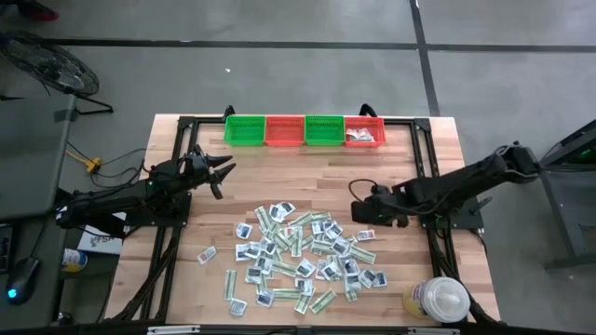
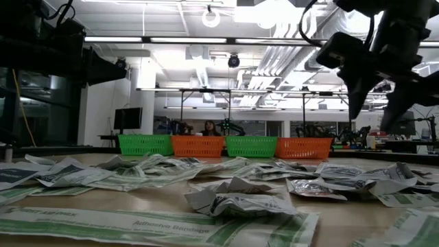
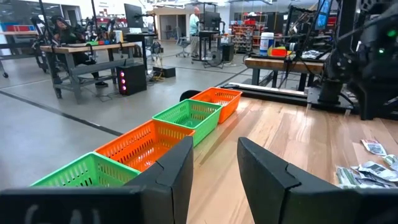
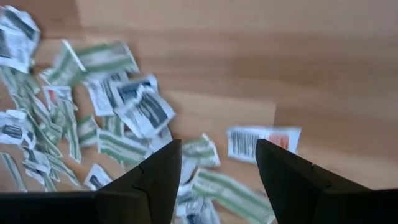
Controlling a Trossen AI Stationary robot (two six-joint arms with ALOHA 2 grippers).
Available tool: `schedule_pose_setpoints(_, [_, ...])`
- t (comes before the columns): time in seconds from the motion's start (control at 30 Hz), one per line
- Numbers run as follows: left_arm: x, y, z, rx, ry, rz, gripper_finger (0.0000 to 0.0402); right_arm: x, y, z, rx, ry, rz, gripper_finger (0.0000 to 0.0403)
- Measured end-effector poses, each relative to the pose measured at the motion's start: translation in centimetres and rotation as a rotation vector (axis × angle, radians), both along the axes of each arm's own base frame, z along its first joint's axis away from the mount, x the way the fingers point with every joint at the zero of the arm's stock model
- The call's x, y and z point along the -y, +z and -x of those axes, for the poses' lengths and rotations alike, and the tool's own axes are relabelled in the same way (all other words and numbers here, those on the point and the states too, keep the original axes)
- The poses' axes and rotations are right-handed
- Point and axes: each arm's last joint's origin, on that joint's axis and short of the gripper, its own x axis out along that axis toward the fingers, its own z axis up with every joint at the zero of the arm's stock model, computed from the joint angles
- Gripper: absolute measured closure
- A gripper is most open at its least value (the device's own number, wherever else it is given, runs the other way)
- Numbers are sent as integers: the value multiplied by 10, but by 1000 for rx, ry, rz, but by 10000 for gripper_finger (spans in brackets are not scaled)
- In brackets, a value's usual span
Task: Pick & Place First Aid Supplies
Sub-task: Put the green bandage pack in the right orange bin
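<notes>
The first aid supplies (image 1: 298, 256) lie as a loose heap of small white-and-dark squares and pale-green strips on the near middle of the wooden table. My right gripper (image 1: 357, 212) hangs open above the heap's right edge, pointing steeply down. In the right wrist view its fingers (image 4: 217, 149) stand apart over green strips, with a white packet with an orange mark (image 4: 261, 142) just beyond them; nothing is between them. My left gripper (image 1: 223, 172) waits open and level at the table's left, aimed along the baskets (image 3: 186, 115).
Four small baskets line the far edge: green (image 1: 245, 130), red (image 1: 285, 130), green (image 1: 324, 130), red (image 1: 365, 131), the last holding a packet (image 1: 358, 136). A big white round lidded container (image 1: 438, 300) stands at the near right corner. Bare wood lies between heap and baskets.
</notes>
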Motion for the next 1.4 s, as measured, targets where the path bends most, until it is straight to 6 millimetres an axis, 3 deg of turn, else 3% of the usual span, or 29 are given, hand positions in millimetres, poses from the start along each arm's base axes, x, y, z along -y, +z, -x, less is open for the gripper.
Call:
schedule_pose_setpoints(0.23, [0,0,0,0,0,0,279,-20,-15,-5,-112,-41,-155,204])
schedule_pose_setpoints(0.4, [0,0,0,0,0,0,279,-34,-15,-15,-157,-21,-224,204])
schedule_pose_setpoints(0.83, [0,0,0,0,0,0,279,-69,-25,-36,-287,-57,-247,204])
schedule_pose_setpoints(1.0, [0,0,0,0,0,0,279,-73,-32,-34,-407,-75,-214,204])
schedule_pose_setpoints(1.4, [0,0,0,0,0,0,279,-75,-45,-40,-410,-96,-188,203])
